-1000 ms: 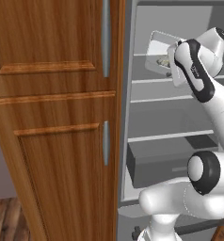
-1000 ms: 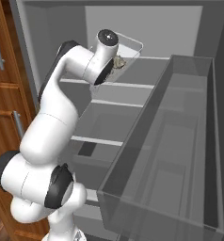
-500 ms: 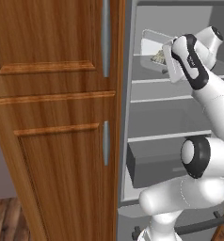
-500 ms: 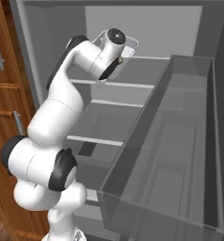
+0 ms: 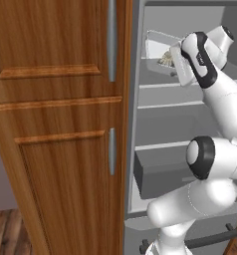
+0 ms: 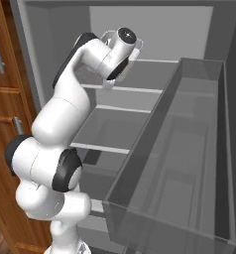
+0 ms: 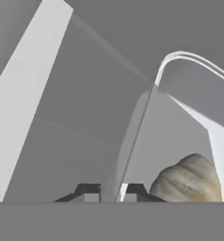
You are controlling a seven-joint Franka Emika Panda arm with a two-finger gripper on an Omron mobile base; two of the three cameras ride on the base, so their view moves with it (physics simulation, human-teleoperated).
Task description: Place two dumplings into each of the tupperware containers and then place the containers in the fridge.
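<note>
The clear plastic tupperware container (image 5: 158,47) with a pale tan dumpling (image 7: 189,181) inside is gripped by its rim in the end effector (image 7: 111,192), inside the tall grey fridge (image 5: 163,119).

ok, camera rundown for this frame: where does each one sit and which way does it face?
Left base view: behind the arm on its left, facing the open fridge and the wood cabinet; arm rises at right, carrying a container with a dumpling.
Right base view: behind on the right, facing the fridge shelves and door bin; arm at left.
Hand view: on the hand, looking along the gripper, shut on the container rim, dumpling beside.
Both base views share the fridge, the arm and the container.
</note>
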